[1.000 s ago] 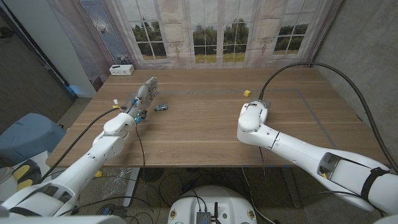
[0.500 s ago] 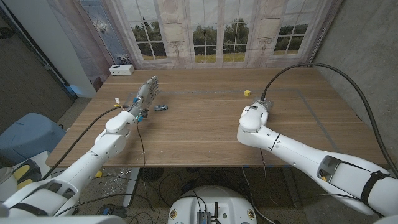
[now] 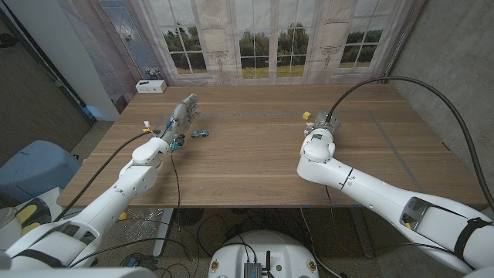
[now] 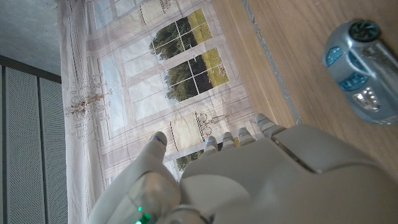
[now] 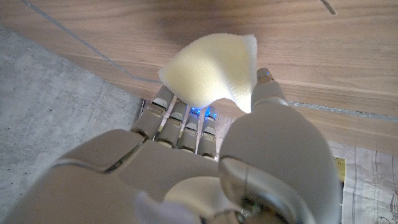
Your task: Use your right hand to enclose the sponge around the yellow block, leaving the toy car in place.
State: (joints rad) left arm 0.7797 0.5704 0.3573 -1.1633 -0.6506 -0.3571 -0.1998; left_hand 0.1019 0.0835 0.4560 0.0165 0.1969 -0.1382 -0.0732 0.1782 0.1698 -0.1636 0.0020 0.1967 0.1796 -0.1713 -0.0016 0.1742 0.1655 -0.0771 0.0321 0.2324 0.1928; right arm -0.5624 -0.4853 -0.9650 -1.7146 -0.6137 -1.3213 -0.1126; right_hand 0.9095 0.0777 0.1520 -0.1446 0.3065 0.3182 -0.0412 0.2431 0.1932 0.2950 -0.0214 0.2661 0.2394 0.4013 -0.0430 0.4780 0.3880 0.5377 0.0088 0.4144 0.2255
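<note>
- While the right hand (image 5: 205,162) hangs over the wooden table (image 3: 247,154), its thumb and fingers are near a pale yellow sponge (image 5: 211,71), which curls above the fingertips.
- From the head camera, the yellow block (image 3: 306,115) sits on the far side of the table, just beyond the right wrist.
- Left hand (image 3: 179,120) holds nothing, fingers stretched out and slightly apart.
- Small blue toy car (image 3: 200,133) sits just beside the left hand.
</note>
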